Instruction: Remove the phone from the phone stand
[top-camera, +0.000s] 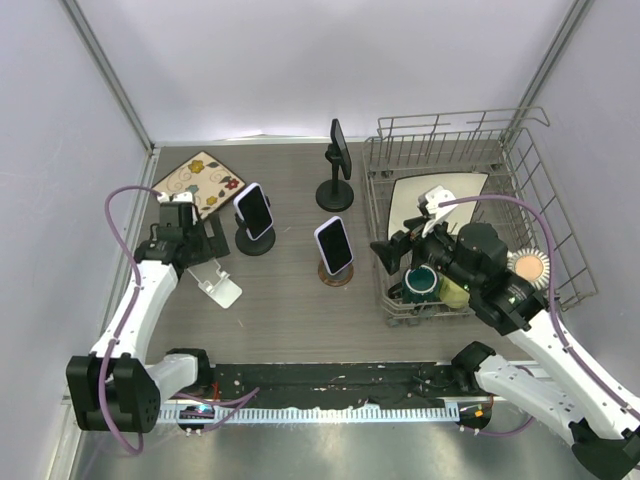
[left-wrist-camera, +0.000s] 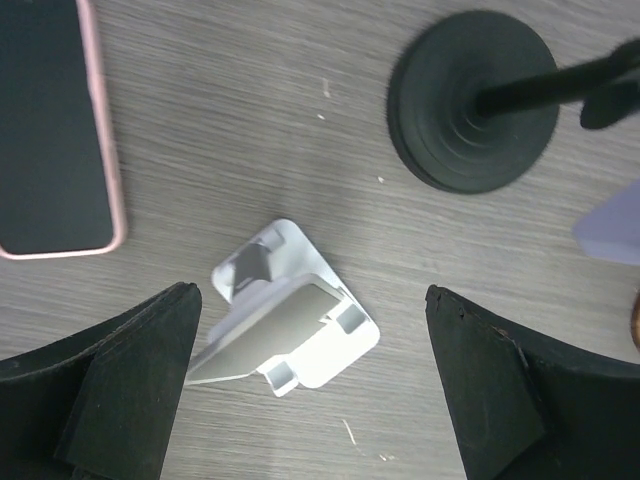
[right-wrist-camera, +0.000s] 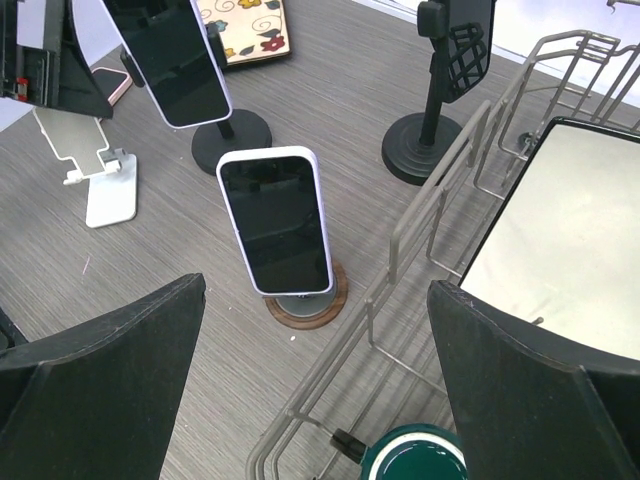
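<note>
Grey wood-grain bench (top-camera: 290, 320) from above, and two phones are still propped up: a far phone (top-camera: 255, 210) on a black stand (top-camera: 255, 243) and a near phone (top-camera: 334, 245) on a round wooden base (top-camera: 338, 277). The left arm (top-camera: 140, 300) hangs over a white folding stand (top-camera: 220, 285), which carries nothing. The right arm (top-camera: 540, 340) sits over the wire rack (top-camera: 560, 220) and faces the near phone.

Over to the left wrist. The left fingers (left-wrist-camera: 110, 390) are spread wide with nothing between them, straddling the empty white folding stand. Just beside it a pink-cased phone (left-wrist-camera: 55, 130) lies flat on the bench, screen up. Its long axis runs away from the camera and its far end is cut off by the frame. My read is that this one is off any stand and free of the fingers, so that removal looks done.

Now the right wrist. The right fingers (right-wrist-camera: 100, 380) are also wide apart and empty, aimed at the near phone. It stands in portrait, leaning back, with its long axis nearly upright and its screen towards this camera. If that one is meant too, everything is left to do: reach, grip, lift it clear of the wooden base.
</note>
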